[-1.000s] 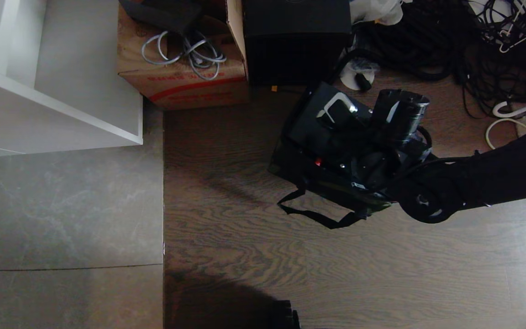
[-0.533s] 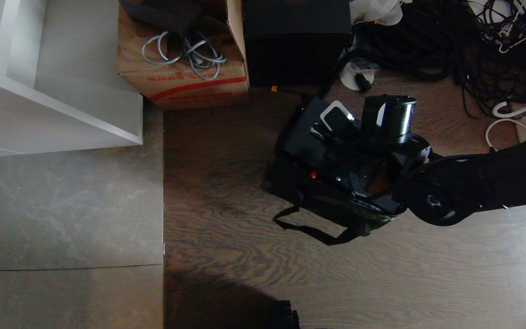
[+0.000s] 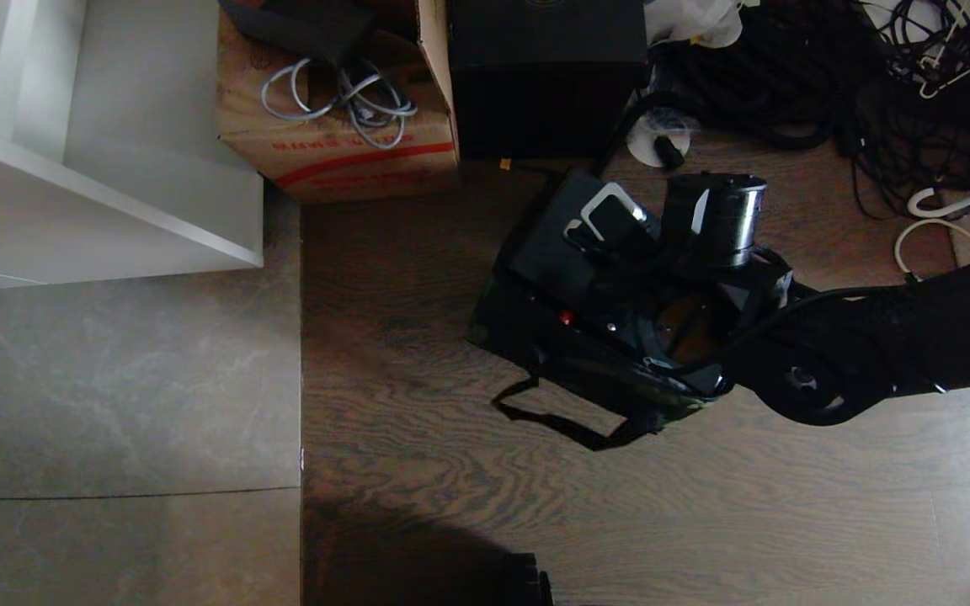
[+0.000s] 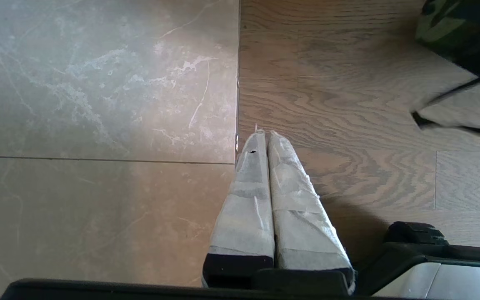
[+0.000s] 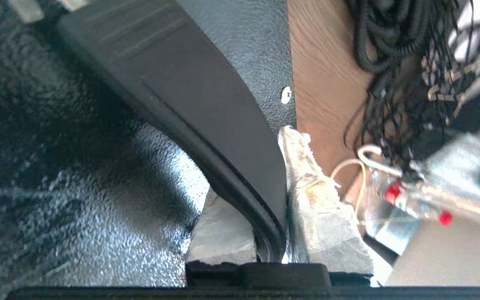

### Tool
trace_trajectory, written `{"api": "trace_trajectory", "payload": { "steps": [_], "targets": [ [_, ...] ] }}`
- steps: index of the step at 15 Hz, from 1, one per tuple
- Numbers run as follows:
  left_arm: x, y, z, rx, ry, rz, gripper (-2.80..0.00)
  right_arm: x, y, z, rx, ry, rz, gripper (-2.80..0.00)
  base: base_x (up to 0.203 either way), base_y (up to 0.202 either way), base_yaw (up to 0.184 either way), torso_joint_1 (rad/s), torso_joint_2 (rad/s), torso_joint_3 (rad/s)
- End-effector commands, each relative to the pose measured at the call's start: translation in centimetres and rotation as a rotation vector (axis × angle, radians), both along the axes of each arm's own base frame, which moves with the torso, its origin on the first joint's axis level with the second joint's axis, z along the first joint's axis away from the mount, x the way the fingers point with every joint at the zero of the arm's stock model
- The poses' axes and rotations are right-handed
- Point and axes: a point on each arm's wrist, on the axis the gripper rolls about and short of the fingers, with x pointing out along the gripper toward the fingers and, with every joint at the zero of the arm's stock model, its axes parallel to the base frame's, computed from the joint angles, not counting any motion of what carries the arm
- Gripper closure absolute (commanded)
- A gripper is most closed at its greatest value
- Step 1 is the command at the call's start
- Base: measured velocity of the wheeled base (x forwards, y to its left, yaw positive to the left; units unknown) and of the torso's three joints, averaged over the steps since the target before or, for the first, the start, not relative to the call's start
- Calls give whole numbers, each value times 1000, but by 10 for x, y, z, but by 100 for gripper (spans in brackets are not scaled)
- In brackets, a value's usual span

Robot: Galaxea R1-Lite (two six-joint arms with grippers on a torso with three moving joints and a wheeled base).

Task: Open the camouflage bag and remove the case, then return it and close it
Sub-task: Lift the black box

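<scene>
The black case (image 3: 548, 252) hangs tilted over the wood floor, its silver handle bracket (image 3: 611, 206) and red knob (image 3: 567, 317) showing. My right gripper (image 5: 261, 175) is shut on the case's black handle (image 5: 190, 91), one taped finger (image 5: 315, 196) on each side of it. The camouflage bag (image 3: 611, 383) sits under and around the case's lower part, its black strap (image 3: 552, 419) trailing on the floor. How deep the case sits in the bag is hidden. My left gripper (image 4: 265, 137) is shut and empty, parked over the floor, with a corner of the bag (image 4: 444, 25) beyond it.
A cardboard box (image 3: 333, 143) with grey cables and a taller black box (image 3: 548, 76) stand behind the bag. A tangle of black cables (image 3: 788, 76) lies at the back right. A white shelf (image 3: 106, 185) stands at the left above the tile floor (image 3: 114, 379).
My right arm has swung the case, with the bag and strap under it, leftward and a little nearer to me, and the wrist has turned. The left arm has not moved.
</scene>
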Motion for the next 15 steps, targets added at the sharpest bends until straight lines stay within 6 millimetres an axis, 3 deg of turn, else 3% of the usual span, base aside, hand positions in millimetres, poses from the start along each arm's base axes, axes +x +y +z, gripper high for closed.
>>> {"api": "trace_trajectory", "payload": {
  "steps": [1, 3, 15],
  "targets": [
    [1, 0, -3, -1, 10, 0, 0, -4, -3, 9, 13, -21, -3, 0, 0, 0, 0, 0, 0, 0],
    [1, 0, -3, -1, 10, 0, 0, -4, -3, -4, -3, 1, -4, 0, 0, 0, 0, 0, 0, 0],
    [1, 0, -3, 1, 10, 1, 0, -5, 2, -6, 10, -17, 8, 0, 0, 0, 0, 0, 0, 0]
  ]
}}
